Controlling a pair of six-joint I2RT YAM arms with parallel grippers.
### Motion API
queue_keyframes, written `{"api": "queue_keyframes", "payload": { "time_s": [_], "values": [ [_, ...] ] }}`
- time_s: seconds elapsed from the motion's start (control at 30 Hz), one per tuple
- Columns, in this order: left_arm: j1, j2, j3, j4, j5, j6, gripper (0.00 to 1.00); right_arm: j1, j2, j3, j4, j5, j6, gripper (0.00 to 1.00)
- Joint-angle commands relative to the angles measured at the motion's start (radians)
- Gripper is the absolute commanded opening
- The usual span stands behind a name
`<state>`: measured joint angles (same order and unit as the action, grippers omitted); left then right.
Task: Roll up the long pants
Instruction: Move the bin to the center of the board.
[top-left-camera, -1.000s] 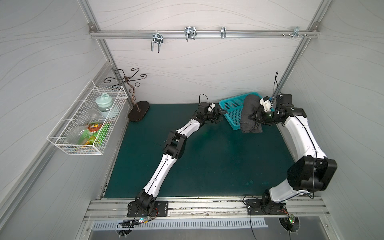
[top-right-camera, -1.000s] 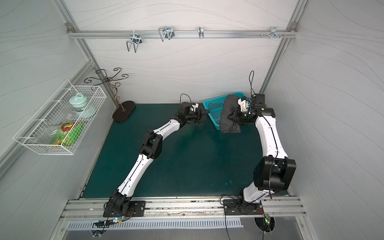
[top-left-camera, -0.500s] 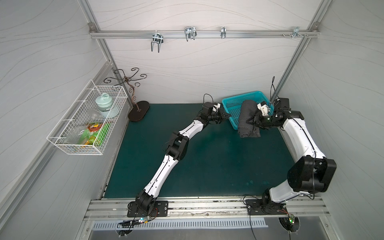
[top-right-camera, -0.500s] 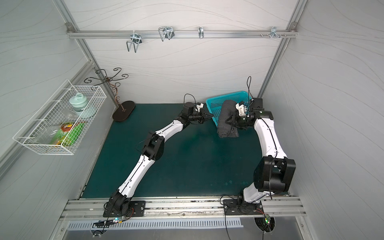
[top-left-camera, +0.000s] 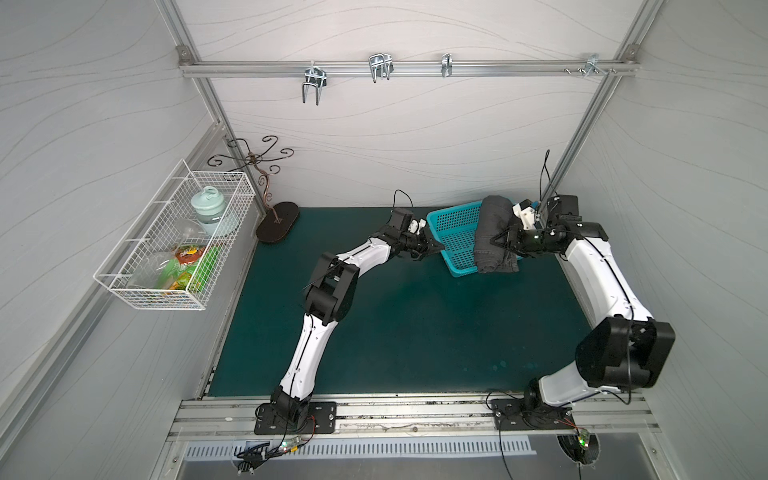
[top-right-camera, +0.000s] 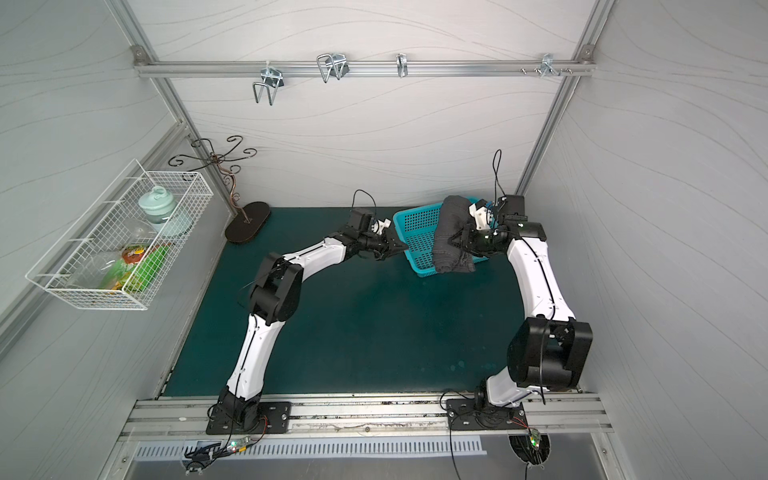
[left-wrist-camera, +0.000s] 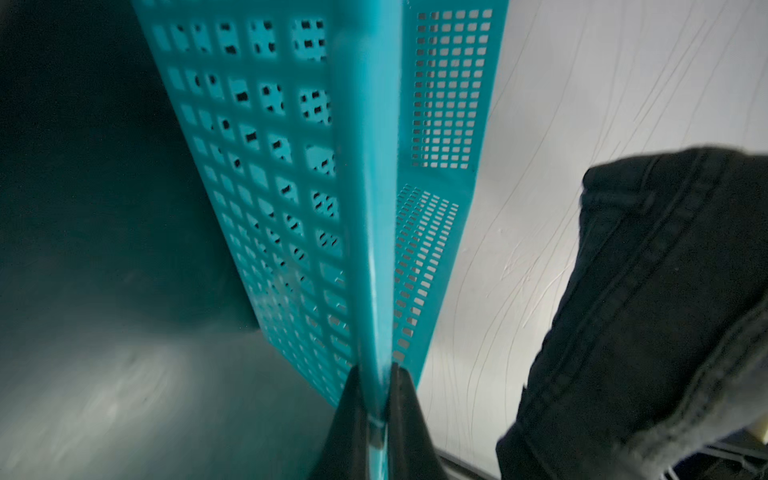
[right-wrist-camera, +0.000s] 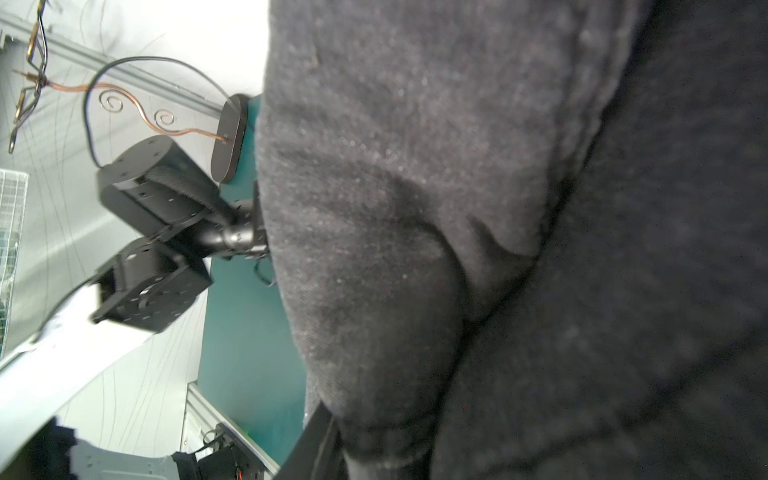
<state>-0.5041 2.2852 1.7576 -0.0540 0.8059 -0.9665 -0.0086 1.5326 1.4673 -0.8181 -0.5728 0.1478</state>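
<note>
While the basket is pinned: the left gripper (left-wrist-camera: 376, 374) is clamped tight on the rim of the teal basket (top-left-camera: 455, 243), one jaw on either side of the thin plastic edge
Pants: the long pants (top-left-camera: 494, 232) are bundled and held up in the air over the basket's right side
Long axis: back wall to front rail, crosswise to both forearms
Right gripper: the right gripper (top-left-camera: 503, 241) is at the bundle's right flank, jaws narrowed on a fold of grey cloth
Nearer arm: the right one, touching the cloth; the left is across the basket floor from it
Next move, my read: lower the bundle into the teal basket
</note>
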Motion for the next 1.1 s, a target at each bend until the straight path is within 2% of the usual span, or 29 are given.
{"api": "queue_keyframes", "payload": {
  "time_s": [0.0, 0.13, 0.4, 0.67, 1.07],
  "values": [
    [0.021, -0.088, -0.150, -0.198, 0.011, 0.191, 0.00, 0.076, 0.024, 0.052, 0.040, -0.029, -0.046, 0.00],
    [0.047, -0.161, -0.264, -0.246, -0.024, 0.247, 0.00, 0.158, 0.088, 0.067, 0.011, 0.020, -0.067, 0.00],
    [0.069, -0.253, -0.320, -0.435, -0.145, 0.402, 0.00, 0.301, 0.200, 0.061, -0.009, 0.108, -0.065, 0.00],
    [0.072, -0.281, -0.367, -0.416, -0.165, 0.405, 0.00, 0.357, 0.295, 0.032, 0.042, 0.130, -0.027, 0.00],
    [0.073, -0.266, -0.353, -0.429, -0.172, 0.416, 0.00, 0.434, 0.470, 0.060, 0.109, 0.128, 0.013, 0.00]
  ]
}}
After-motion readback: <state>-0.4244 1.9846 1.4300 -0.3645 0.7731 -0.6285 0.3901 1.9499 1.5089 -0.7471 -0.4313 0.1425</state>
